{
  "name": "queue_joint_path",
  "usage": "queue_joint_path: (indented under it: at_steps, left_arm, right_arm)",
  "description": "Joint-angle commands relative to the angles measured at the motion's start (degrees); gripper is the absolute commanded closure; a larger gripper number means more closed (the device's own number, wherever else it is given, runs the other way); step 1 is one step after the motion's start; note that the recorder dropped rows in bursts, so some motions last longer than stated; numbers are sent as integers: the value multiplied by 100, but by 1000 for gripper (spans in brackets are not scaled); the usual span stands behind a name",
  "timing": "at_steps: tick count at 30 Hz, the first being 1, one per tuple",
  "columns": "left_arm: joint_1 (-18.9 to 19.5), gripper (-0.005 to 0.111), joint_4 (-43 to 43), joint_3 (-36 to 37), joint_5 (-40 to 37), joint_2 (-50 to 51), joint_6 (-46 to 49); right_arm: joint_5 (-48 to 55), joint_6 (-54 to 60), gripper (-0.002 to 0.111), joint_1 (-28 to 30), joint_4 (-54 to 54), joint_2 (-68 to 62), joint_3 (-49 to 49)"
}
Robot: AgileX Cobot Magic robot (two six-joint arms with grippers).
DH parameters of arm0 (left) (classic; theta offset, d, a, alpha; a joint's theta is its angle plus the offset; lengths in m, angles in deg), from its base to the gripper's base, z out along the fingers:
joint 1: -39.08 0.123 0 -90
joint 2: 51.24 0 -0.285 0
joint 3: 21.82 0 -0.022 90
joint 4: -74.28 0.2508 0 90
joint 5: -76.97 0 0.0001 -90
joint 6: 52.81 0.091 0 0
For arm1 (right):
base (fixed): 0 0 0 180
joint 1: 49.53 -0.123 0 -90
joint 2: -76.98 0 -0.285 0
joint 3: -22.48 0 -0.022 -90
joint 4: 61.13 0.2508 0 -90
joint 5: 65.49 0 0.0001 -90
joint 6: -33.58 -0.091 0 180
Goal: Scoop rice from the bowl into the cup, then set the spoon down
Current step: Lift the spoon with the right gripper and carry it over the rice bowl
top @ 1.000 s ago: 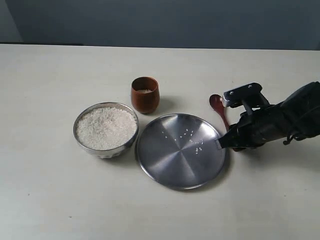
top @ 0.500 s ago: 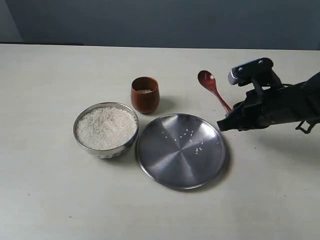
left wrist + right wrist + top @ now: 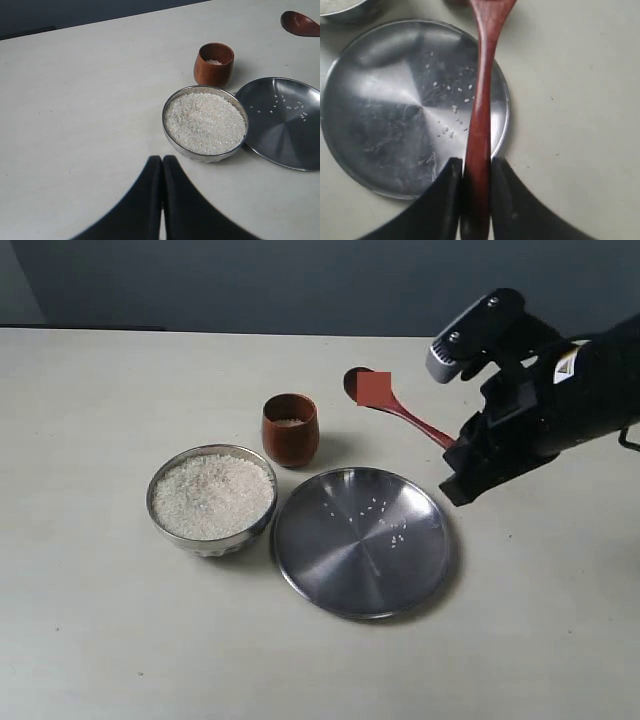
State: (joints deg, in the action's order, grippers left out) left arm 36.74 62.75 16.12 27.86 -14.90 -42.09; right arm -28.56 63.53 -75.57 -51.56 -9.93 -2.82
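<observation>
Carrying the spoon [image 3: 410,421] across to the rice looks to be the step in hand, and it calls for a level, unhurried swing. Nearest lies the plate [image 3: 330,565], bare but for a few stray grains [image 3: 388,522]. Just left of the plate, rims almost touching, stands the bowl [image 3: 205,542], heaped with rice [image 3: 212,495]. The left gripper [image 3: 161,161] hangs well apart from the bowl and the plate, its fingers pressed together on nothing. Beyond the plate's far-left edge stands the cup [image 3: 290,440], holding only a little rice (so most of the scooping seems yet to come). Farther off, in the air past the plate's far-right edge, the right gripper [image 3: 475,170] clamps the spoon's handle, with the oval end aimed toward the cup. Pass the cup without clipping it, then dip the oval end shallowly, since the brimful bowl will likely shed grains.
</observation>
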Motion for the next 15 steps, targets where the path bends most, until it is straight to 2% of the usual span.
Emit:
queue_joint_path:
  at_steps: [1,5,15]
  left_arm:
    - [-11,106,27,-19,77,16,1]
    - [-11,106,27,-19,77,16,1]
    - [-11,106,27,-19,77,16,1]
  right_arm:
    - [510,-392,109,-579,-463,45,585]
    - [782,-846,109,-1101,-868,-165,1049]
    - [1670,-2038,109,-2287,-2803,-1299,2003]
